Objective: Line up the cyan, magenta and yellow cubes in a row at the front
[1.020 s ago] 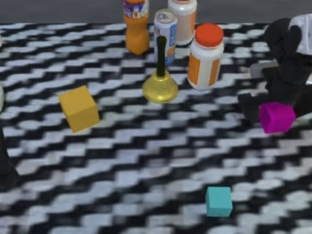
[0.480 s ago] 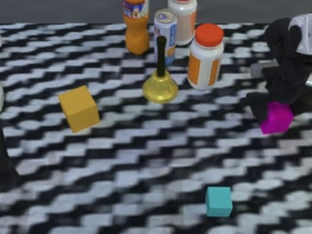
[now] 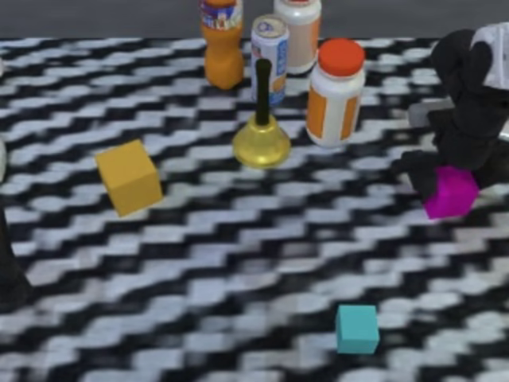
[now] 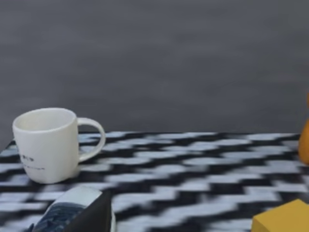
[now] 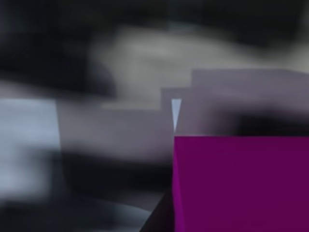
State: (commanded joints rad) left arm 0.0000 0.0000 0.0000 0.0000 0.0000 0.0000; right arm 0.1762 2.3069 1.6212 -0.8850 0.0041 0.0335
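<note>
Crowding bottles point(image 3: 335, 91), bell point(image 3: 261, 140) behind cubes point(image 3: 355, 329)

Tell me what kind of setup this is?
Likely a simulated tabletop manipulation scene: a zigzag-patterned table cluttered with bottles, a golden bell and a white mug, plus plain coloured cubes such as the magenta cube under the right gripper.
</note>
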